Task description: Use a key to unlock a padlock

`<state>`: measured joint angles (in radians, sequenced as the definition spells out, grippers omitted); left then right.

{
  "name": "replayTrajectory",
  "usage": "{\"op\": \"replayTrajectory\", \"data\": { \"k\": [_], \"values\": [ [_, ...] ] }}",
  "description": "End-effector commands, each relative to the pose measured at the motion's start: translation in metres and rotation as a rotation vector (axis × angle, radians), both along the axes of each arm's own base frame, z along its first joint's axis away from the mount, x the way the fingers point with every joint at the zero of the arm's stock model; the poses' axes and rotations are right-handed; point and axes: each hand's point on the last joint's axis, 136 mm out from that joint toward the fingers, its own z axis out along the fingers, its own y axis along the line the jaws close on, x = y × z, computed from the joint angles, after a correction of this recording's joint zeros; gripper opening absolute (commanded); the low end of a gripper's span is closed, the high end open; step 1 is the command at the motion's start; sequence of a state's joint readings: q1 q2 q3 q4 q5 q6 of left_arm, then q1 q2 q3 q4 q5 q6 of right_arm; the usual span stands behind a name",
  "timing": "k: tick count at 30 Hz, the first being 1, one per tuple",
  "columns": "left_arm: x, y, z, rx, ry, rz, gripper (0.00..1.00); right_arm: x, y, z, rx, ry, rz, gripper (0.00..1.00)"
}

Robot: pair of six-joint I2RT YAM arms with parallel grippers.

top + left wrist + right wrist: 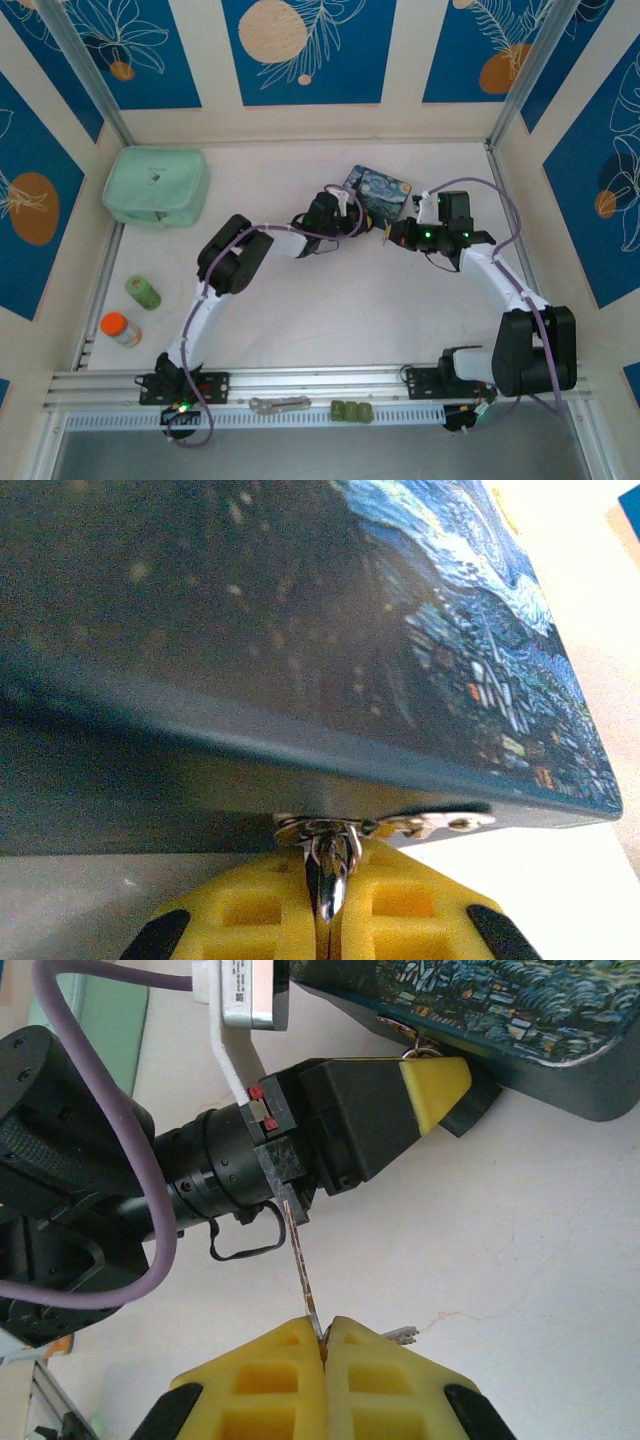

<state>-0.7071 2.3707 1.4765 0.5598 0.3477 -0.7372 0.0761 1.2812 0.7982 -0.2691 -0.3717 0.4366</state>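
Fingers [270, 1385] of the right gripper [322, 1328] first: squeezed fully together on the key [303, 1270], gripping it at the low end, thin silvery blade poking straight ahead and a little pronged bit sticking out sideways next to the fingertips. Presumably for aim, leaving most of the blade free for a keyhole. Just beyond the blade, seen side-on, the left gripper [440, 1082], tucked against the front edge of the Starry Night style tin [520, 1030] right at its hasp [405, 1032]. Same story from its own wrist camera: closed up as well, nipping a tiny shiny metal piece with a ring on top, pretty surely the padlock [327, 878], hanging just under the tin's lip. Probably pinned there to stop any swinging during insertion. Can't make out a keyhole, too small and half buried between the yellow pads [420, 910]. Not lined up yet either, judging by the blade pointing at the gripper body rather than at the lock. Way off by the far left wall, a mint-green pouch [155, 187], no part in this.
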Motion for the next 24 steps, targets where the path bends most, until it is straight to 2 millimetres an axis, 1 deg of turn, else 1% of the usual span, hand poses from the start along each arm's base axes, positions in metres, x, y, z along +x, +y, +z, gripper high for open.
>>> {"op": "replayTrajectory", "data": {
  "k": [1,4,7,10,12,16,21,24],
  "values": [
    [-0.025,0.002,-0.012,0.007,0.149,-0.053,0.04,-0.005,0.007,-0.009,0.064,0.041,0.054,0.00],
    [-0.032,0.004,0.004,-0.047,0.202,-0.069,0.04,-0.006,0.014,-0.017,0.124,0.085,0.087,0.00],
    [-0.041,0.004,0.014,-0.092,0.253,-0.084,0.02,-0.005,0.017,-0.023,0.165,0.121,0.115,0.00],
    [-0.044,0.005,0.023,-0.157,0.311,-0.082,0.02,-0.006,0.017,-0.026,0.203,0.141,0.132,0.00],
    [-0.043,0.006,0.032,-0.211,0.347,-0.069,0.00,-0.006,0.014,-0.027,0.215,0.145,0.129,0.00],
    [-0.037,0.012,0.050,-0.307,0.389,-0.031,0.00,-0.014,0.012,-0.028,0.243,0.167,0.139,0.00],
    [-0.027,0.019,0.075,-0.427,0.410,-0.017,0.00,-0.027,0.014,-0.034,0.295,0.216,0.130,0.00],
    [-0.022,0.024,0.088,-0.496,0.414,-0.012,0.00,-0.029,0.015,-0.034,0.317,0.225,0.127,0.00]
  ]
}}
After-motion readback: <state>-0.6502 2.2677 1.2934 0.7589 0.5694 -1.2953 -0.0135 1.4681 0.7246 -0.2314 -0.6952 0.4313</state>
